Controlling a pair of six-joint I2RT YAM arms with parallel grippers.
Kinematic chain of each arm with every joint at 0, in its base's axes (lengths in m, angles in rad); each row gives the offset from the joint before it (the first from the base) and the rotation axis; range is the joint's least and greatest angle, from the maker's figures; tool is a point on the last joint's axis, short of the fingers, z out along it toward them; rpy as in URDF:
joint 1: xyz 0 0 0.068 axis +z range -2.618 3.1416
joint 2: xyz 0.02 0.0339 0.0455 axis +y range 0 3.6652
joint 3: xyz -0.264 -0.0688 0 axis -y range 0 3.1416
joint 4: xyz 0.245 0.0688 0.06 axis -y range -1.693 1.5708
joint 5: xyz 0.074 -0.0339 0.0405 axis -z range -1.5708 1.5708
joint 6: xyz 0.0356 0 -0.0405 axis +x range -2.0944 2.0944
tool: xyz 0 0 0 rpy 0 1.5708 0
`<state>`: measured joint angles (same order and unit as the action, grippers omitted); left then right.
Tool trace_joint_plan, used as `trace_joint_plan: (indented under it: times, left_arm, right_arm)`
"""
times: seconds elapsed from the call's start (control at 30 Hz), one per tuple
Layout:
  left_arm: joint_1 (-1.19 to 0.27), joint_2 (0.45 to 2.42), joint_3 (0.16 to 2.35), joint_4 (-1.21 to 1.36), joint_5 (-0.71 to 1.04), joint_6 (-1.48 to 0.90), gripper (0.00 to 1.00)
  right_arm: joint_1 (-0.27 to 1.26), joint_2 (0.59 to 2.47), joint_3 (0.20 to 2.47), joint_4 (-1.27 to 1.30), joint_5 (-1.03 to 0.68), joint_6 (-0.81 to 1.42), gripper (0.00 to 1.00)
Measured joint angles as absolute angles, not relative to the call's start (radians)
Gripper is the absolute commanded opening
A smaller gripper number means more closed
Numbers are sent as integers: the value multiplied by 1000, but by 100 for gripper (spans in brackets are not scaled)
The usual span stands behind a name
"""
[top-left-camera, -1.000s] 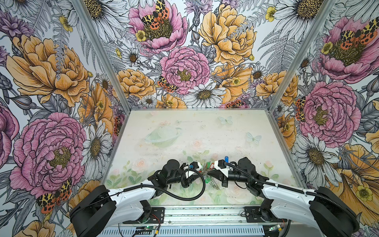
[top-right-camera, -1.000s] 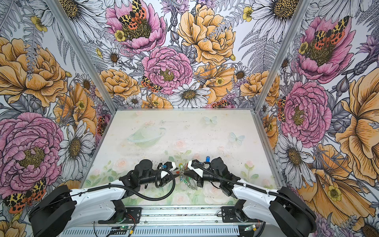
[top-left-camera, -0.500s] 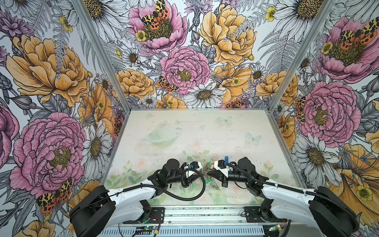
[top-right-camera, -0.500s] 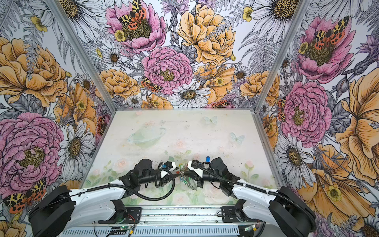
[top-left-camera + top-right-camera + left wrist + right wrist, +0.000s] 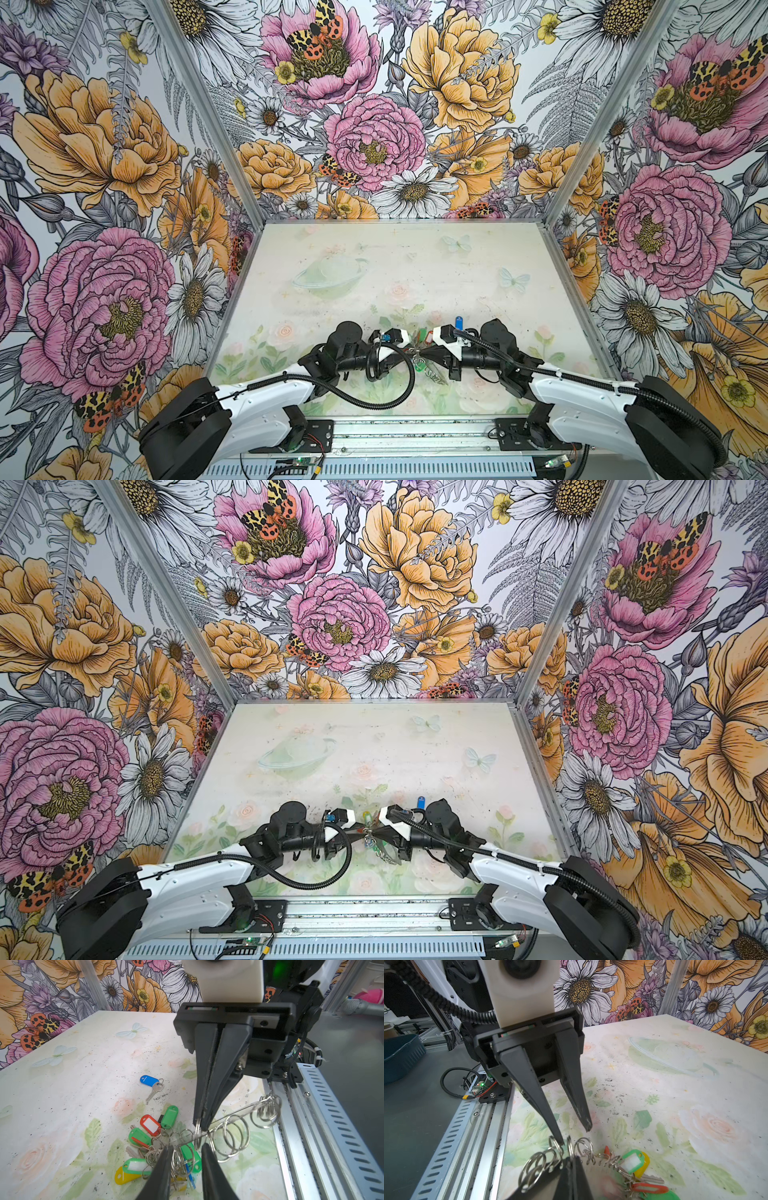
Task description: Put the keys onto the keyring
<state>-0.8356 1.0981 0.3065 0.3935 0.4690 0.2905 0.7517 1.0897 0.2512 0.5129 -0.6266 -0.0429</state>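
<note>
**Flowered booth: keyring clamped on the right, left fingers part open**

Floral wallpaper (image 5: 374,137) closes in three sides of my cell, and the pale printed surface (image 5: 415,266) is scuffed with dark specks. At its front middle my left arm (image 5: 266,395) and right arm (image 5: 573,390) meet tip to tip, as both top views show.

My right fingers (image 5: 205,1109) are pressed together on the keyring (image 5: 241,1111). They pinch its flat grey band so that it stands edge-on and tilted above the surface, with silver rings (image 5: 228,1136) strung along it.

My left fingers (image 5: 538,1105) face them with a modest gap between the tips, one on each side of the ring-fringed band. One tip touches a silver ring, but they are not closed on anything.

The keys (image 5: 137,1137) bunch at the band's lower end: green, red and yellow tags, their small rings tangled with the band's. I cannot tell whether they hang free or rest on the surface. A blue tag (image 5: 149,1080) with a metal key lies alone farther back on the surface, well apart from the bunch.
</note>
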Motion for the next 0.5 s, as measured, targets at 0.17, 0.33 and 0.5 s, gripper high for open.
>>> trace_joint_plan:
  times: [0.17, 0.33, 0.5]
  left_arm:
    - [-837, 1123, 316, 394, 481, 289, 19]
    - [-842, 1142, 327, 393, 489, 287, 14]
    - [-843, 1152, 329, 393, 500, 287, 9]
  right_arm:
    - [754, 1090, 251, 513, -626, -43, 0]
    - [756, 1094, 251, 513, -625, -43, 0]
    - [756, 1097, 251, 514, -625, -43, 0]
